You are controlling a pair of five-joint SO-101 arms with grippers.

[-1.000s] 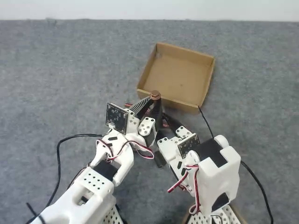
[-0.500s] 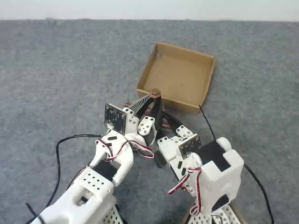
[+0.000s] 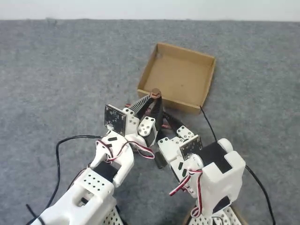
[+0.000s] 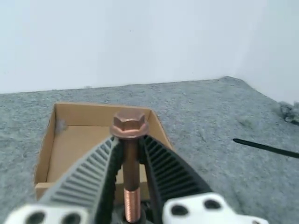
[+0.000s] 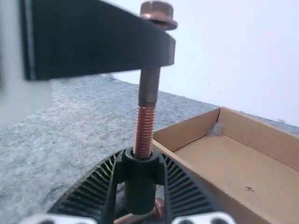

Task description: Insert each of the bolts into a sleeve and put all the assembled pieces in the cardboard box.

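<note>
While the bolt [image 4: 130,163] stands upright, threaded tip in the mouth of the black sleeve [image 5: 140,182], beside the cardboard box [image 3: 169,101], the left pincer [image 4: 129,142] pinches it under the head and the right pincer [image 5: 140,161] clamps the sleeve. Best to line up both axes and press straight down, to avoid jamming.

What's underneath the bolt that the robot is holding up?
A black sleeve, clamped in the right gripper. The bolt has its threaded tip in the sleeve's top; how deep it goes is hidden inside.
</note>
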